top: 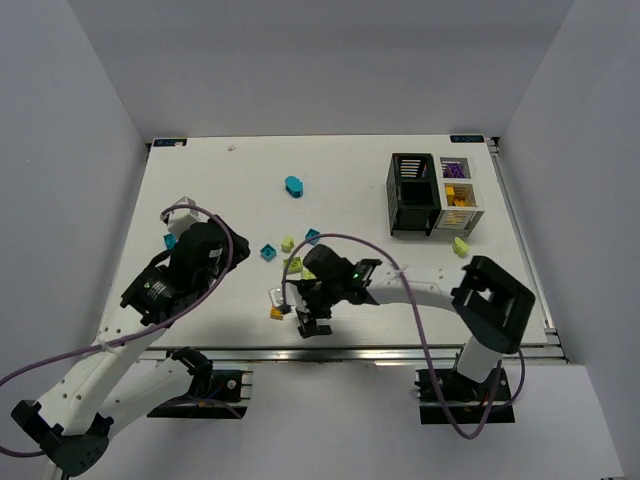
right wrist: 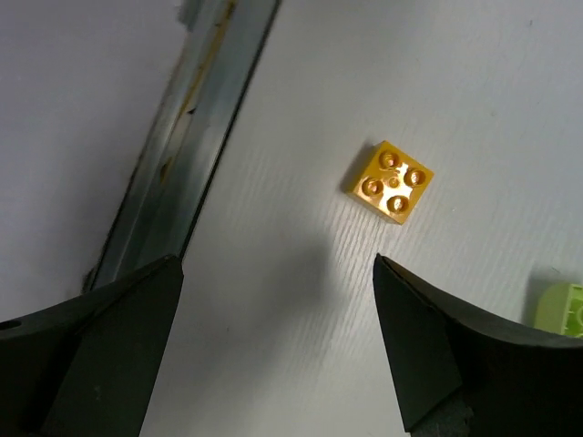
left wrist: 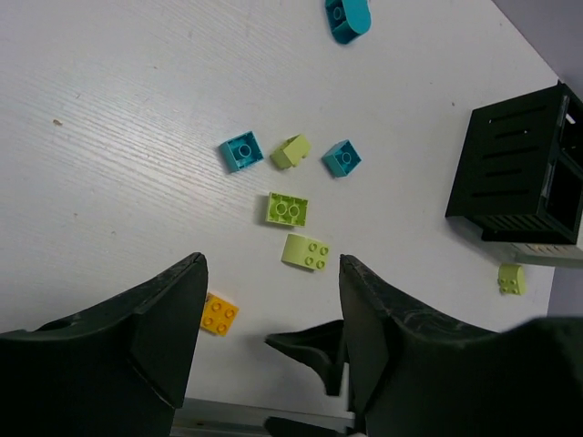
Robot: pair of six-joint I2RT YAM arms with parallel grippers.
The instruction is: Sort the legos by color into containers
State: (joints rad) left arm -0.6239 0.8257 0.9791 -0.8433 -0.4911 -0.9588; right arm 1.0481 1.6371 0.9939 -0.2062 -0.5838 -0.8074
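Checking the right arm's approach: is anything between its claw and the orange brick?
Nothing visible. The right claw hangs open over bare table. The orange brick lies just ahead of its fingertips, and the nearest lime brick sits off to one side.

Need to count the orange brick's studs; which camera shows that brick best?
The right wrist view: the orange brick is large and sharp there, all four studs visible, nothing covering it. The left wrist view shows it small, low in the frame; the top view gives only a tiny orange speck.
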